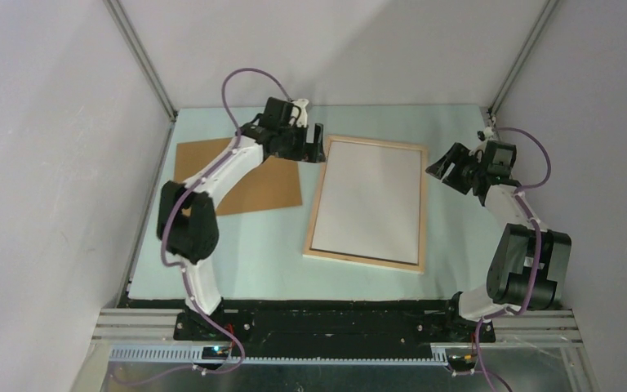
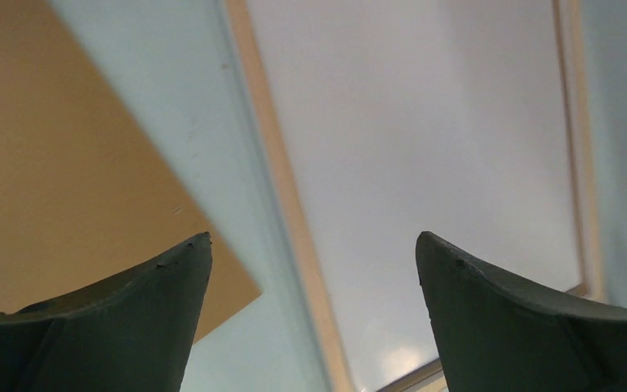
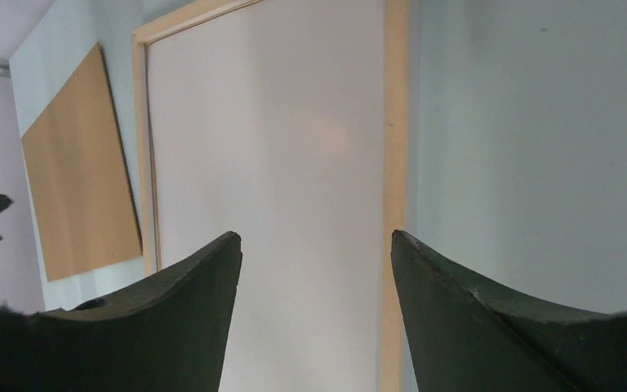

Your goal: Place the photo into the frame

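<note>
The frame (image 1: 316, 204) of pale wood rails lies flat on the table, left rail (image 2: 282, 175), right rail (image 3: 394, 163). A plain whitish sheet (image 1: 371, 200) fills it (image 2: 424, 122) (image 3: 269, 147). No printed picture shows on it, so I cannot tell whether it is the photo lying face down. My left gripper (image 1: 317, 145) hovers open over the frame's far left corner, fingers wide apart and empty (image 2: 313, 241). My right gripper (image 1: 443, 167) hangs open beside the frame's far right rail, nothing between its fingers (image 3: 314, 237).
A brown backing board (image 1: 245, 175) lies flat left of the frame, partly under the left arm (image 2: 57, 163) (image 3: 77, 204). Grey walls and metal posts close the pale green table (image 1: 237, 245) at the back and both sides.
</note>
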Motion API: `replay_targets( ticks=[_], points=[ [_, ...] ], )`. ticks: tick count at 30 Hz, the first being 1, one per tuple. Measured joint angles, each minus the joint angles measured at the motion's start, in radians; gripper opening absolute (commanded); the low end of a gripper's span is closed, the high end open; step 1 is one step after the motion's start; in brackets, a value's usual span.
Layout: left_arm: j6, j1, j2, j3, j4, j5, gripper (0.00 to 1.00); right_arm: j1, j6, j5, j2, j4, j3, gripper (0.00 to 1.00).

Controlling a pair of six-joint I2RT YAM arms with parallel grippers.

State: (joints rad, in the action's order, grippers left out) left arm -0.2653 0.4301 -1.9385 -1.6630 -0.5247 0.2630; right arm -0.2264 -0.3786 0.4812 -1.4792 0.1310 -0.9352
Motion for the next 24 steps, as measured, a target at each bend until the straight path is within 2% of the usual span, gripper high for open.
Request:
replay_targets(
  ticks=[6, 10, 13, 17, 24],
  points=[
    [0.211, -0.03, 0.246, 0.185, -0.019, -0.189, 1.0, 0.095, 0.037, -0.023, 0.038, -0.002, 0.002, 0.75],
    [0.291, -0.098, 0.337, 0.286, -0.039, -0.275, 1.0, 0.22, 0.08, -0.067, 0.071, -0.002, 0.001, 0.76],
    [0.314, -0.187, 0.365, 0.335, -0.061, -0.301, 1.0, 0.347, 0.122, -0.105, 0.072, 0.011, -0.019, 0.76],
    [0.321, -0.359, 0.375, 0.377, -0.092, -0.309, 1.0, 0.533, 0.201, -0.169, 0.05, 0.041, -0.097, 0.75],
    [0.299, -0.639, 0.354, 0.391, -0.131, -0.245, 1.0, 0.81, 0.341, -0.234, -0.115, 0.074, -0.315, 0.74]
  ],
)
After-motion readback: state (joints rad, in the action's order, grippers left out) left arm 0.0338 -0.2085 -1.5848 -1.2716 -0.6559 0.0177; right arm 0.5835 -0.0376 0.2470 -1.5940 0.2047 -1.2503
